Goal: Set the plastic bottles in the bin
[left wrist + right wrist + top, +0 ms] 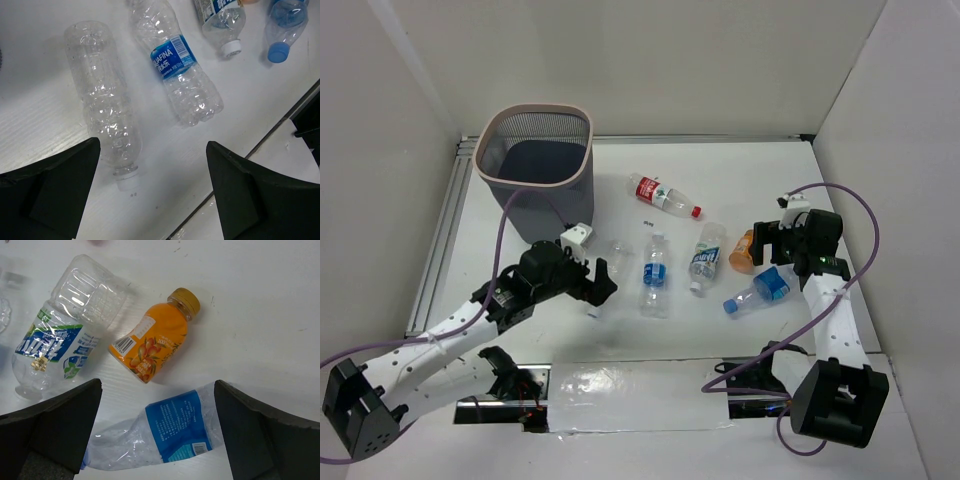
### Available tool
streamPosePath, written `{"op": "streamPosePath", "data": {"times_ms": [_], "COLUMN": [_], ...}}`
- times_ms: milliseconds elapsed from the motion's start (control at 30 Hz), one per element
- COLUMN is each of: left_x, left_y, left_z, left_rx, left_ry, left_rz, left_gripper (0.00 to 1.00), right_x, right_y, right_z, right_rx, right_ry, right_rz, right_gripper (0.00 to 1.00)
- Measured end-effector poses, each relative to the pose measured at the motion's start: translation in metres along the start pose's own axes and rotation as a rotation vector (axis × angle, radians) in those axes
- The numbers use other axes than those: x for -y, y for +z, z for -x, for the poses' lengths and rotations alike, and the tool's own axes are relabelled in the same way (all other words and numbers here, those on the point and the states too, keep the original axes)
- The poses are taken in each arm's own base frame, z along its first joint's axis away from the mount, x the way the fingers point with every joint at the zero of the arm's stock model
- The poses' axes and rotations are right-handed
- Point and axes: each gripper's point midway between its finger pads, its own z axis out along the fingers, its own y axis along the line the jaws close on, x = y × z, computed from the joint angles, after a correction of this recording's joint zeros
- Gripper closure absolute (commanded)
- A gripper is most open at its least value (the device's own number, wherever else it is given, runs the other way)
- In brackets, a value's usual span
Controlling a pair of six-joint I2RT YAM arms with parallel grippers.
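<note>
The bin (536,108), a dark mesh basket with a pale rim, stands at the far left. Several plastic bottles lie on the table: a red-label one (660,193), a clear bare one (102,105), a blue-label one (182,65), a white-blue one (60,340), an orange one (152,340) and a crushed blue-label one (170,432). My left gripper (152,150) is open over the table, with the bare bottle's cap just inside its left finger (55,195). My right gripper (157,390) is open above the crushed bottle, which lies between its fingers.
White walls close in the table at the back and on both sides. A metal rail (438,240) runs along the left edge. A shiny taped strip (630,385) crosses the near edge between the arm bases. Purple cables (865,215) loop off both arms.
</note>
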Motion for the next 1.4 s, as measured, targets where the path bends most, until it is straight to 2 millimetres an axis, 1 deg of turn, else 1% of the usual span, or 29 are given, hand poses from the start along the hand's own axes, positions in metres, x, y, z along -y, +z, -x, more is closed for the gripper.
{"op": "streamPosePath", "data": {"times_ms": [133,300,333,367,433,467,500,533,567,600,633,667,733,767,800,900,1000,1100,1133,1200,1267,1300,1400], "left_x": [-0.004,-0.014,-0.016,-0.019,-0.025,-0.029,-0.032,-0.036,-0.040,-0.044,-0.047,-0.050,-0.054,-0.055,-0.055,-0.054,-0.056,-0.063,-0.065,-0.069,-0.067,-0.065,-0.058], "left_y": [0.010,0.018,0.020,0.021,0.024,0.027,0.030,0.033,0.036,0.039,0.043,0.047,0.058,0.062,0.066,0.082,0.097,0.109,0.111,0.113,0.116,0.117,0.119], "left_z": [-0.007,-0.008,-0.008,-0.008,-0.009,-0.010,-0.012,-0.016,-0.019,-0.022,-0.025,-0.026,-0.026,-0.028,-0.028,-0.029,-0.037,-0.051,-0.056,-0.063,-0.058,-0.056,-0.048], "left_rx": [-0.029,-0.027,-0.027,-0.026,-0.028,-0.030,-0.036,-0.047,-0.059,-0.075,-0.090,-0.103,-0.124,-0.134,-0.143,-0.158,-0.189,-0.232,-0.246,-0.266,-0.247,-0.241,-0.230], "left_ry": [0.004,0.008,0.008,0.008,0.008,0.009,0.010,0.011,0.014,0.019,0.022,0.023,0.029,0.036,0.039,0.052,0.075,0.088,0.091,0.092,0.085,0.083,0.089], "left_rz": [0.031,0.089,0.103,0.119,0.149,0.169,0.186,0.209,0.228,0.250,0.269,0.290,0.326,0.338,0.350,0.375,0.409,0.445,0.454,0.469,0.468,0.463,0.450], "left_gripper": [0.00,0.00,0.01,0.01,0.07,0.11,0.16,0.26,0.34,0.38,0.38,0.29,0.13,0.03,0.00,0.00,0.00,0.11,0.23,0.33,0.42,0.51,0.59], "right_x": [0.000,-0.005,-0.006,-0.007,-0.009,-0.011,-0.011,-0.012,-0.013,-0.013,-0.014,-0.015,-0.016,-0.016,-0.016,-0.015,-0.014,-0.015,-0.015,-0.016,-0.016,-0.016,-0.016], "right_y": [0.000,0.000,0.000,0.000,0.000,0.000,0.000,0.000,0.000,0.000,0.000,0.000,0.001,0.001,0.001,0.001,0.002,0.002,0.002,0.002,0.004,0.005,0.015], "right_z": [0.000,0.001,0.002,0.002,0.003,0.003,0.004,0.004,0.004,0.004,0.004,0.004,0.005,0.005,0.005,0.004,0.003,0.003,0.003,0.003,0.002,0.000,-0.007], "right_rx": [0.000,0.008,0.010,0.012,0.019,0.021,0.023,0.024,0.026,0.028,0.030,0.029,0.032,0.032,0.032,0.030,0.027,0.027,0.028,0.028,0.023,0.016,-0.026], "right_ry": [-0.001,-0.014,-0.026,-0.039,-0.069,-0.076,-0.084,-0.084,-0.088,-0.096,-0.096,-0.090,-0.097,-0.098,-0.100,-0.097,-0.093,-0.093,-0.093,-0.092,-0.089,-0.083,-0.042], "right_rz": [0.001,0.030,0.039,0.049,0.068,0.077,0.084,0.090,0.093,0.097,0.103,0.107,0.112,0.113,0.115,0.117,0.115,0.117,0.118,0.123,0.128,0.132,0.147], "right_gripper": [0.00,0.00,0.02,0.29,0.81,1.00,1.00,0.83,0.82,0.59,0.26,0.19,0.12,0.12,0.12,0.11,0.09,0.09,0.09,0.09,0.09,0.11,0.15]}}
